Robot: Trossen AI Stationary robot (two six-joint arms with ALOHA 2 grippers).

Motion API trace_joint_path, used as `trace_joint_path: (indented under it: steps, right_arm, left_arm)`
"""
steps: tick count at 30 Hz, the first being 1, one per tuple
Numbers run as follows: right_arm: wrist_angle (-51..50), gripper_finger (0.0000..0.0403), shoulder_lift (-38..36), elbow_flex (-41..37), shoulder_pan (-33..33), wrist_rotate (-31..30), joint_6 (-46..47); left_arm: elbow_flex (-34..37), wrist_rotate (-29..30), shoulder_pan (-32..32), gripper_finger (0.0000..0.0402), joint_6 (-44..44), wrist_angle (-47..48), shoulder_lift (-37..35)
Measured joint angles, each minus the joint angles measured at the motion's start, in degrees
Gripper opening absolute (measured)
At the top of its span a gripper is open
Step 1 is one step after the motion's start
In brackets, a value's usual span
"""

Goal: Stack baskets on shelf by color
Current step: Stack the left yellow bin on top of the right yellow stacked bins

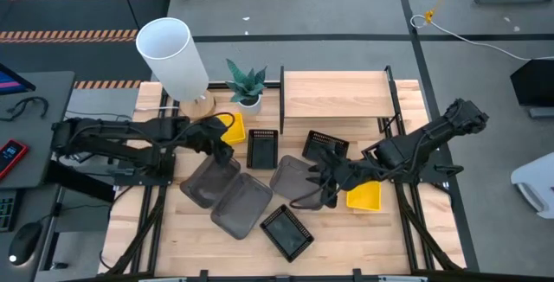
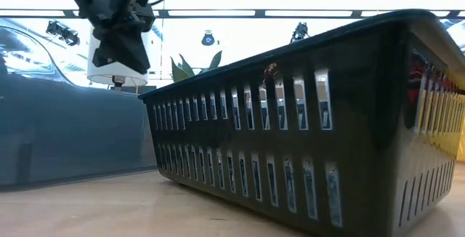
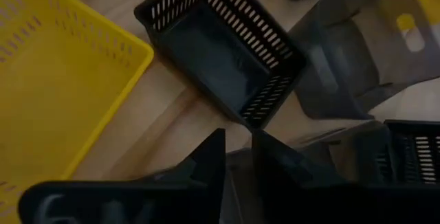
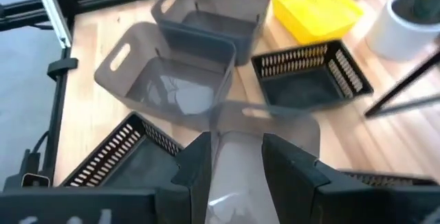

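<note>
At the far left of the tabletop (image 1: 173, 247) stood a white lamp (image 1: 173, 57) on a wooden base, with a small potted plant (image 1: 248, 87) just to its right. The left gripper (image 1: 223, 154) hung over the far edge of a smoky grey basket (image 1: 210, 181); in its wrist view the two fingers (image 3: 210, 165) stood a little apart, and the grey wall lay between them, though whether they pressed on it could not be told. A yellow basket (image 1: 232, 127) sat just behind that gripper, partly hidden by the arm. Right of it a black mesh basket (image 1: 261, 148) lay upright on the wood. A second grey basket (image 1: 242, 204) touched the first one's near corner, and another black mesh basket (image 1: 287, 232) sat near the front edge, turned at an angle; it filled most of the low view (image 2: 312, 157).

Behind the middle of the tabletop rose the shelf (image 1: 335, 94), its board bare. In front of it lay a third black mesh basket (image 1: 325, 146). The right gripper (image 1: 325, 187) was set over a third grey basket (image 1: 295, 181), and its fingers (image 4: 199, 162) stood part-open, gripping nothing. A second yellow basket (image 1: 364, 195) rested just right of that gripper, under the right arm.
</note>
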State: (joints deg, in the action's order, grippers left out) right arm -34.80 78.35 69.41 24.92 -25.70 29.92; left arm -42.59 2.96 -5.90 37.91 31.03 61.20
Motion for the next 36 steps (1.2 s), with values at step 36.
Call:
trace_joint_path:
  steps: [36]
  right_arm:
    - [7.7, 0.0133, 0.1, 0.0, 2.1, 4.3, 2.0]
  left_arm:
    - [-19.5, 1.2, -8.9, 0.0056, -37.1, 16.9, 29.8]
